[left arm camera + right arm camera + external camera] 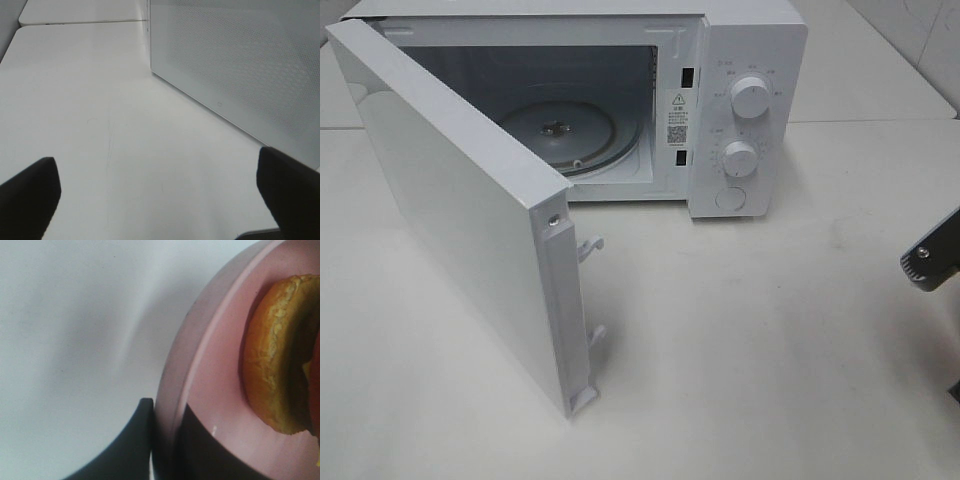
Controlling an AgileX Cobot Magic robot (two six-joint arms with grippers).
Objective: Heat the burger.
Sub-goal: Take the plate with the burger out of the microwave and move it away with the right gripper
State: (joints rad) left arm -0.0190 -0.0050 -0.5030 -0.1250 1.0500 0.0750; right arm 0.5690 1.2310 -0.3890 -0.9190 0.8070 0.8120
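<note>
The burger [277, 355], golden-brown bun on top, lies on a pink plate [210, 365] that shows only in the right wrist view. My right gripper [167, 442] is shut on the plate's rim, one dark finger [125, 445] under it and one on top. In the exterior high view only a piece of the right arm [932, 255] shows at the right edge; burger and plate are out of that view. My left gripper [157, 175] stands open over bare table, with nothing between its fingertips [30, 185].
A white microwave [745, 60] stands at the back with its door [450, 200] swung wide open toward the front left. Its glass turntable [560, 130] is bare. The door's dotted outer panel [240, 65] is close beside my left gripper. Two knobs [750, 98] are on the right panel.
</note>
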